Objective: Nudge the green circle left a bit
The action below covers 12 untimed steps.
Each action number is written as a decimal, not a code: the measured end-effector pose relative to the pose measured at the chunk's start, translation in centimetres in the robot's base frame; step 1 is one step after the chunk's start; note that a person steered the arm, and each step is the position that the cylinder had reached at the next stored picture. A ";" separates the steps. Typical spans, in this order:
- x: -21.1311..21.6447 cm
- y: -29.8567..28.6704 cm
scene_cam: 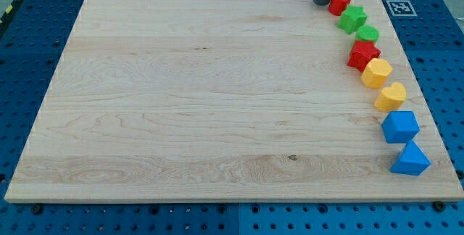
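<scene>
The green circle lies near the board's right edge, between a green star above it and a red star below it, touching or nearly touching both. My tip stands at the view's top, just left of a red cylinder. The tip is up and to the left of the green circle, with the green star between them.
Blocks run in a curved line down the board's right side: below the red star a yellow hexagon, a yellow heart, a blue cube-like block and a blue triangle. The wooden board lies on a blue perforated table.
</scene>
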<state>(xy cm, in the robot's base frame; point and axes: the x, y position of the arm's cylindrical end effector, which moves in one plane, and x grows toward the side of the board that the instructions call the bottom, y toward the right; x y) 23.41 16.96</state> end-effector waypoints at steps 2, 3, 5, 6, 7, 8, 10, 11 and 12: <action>0.7 -8.8; 0.7 -9.0; 0.1 -8.2; -3.8 -6.7; -4.3 -4.9; -4.2 1.5; 1.5 11.3; 10.0 11.5; 12.1 11.5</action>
<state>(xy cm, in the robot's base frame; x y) 35.46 28.49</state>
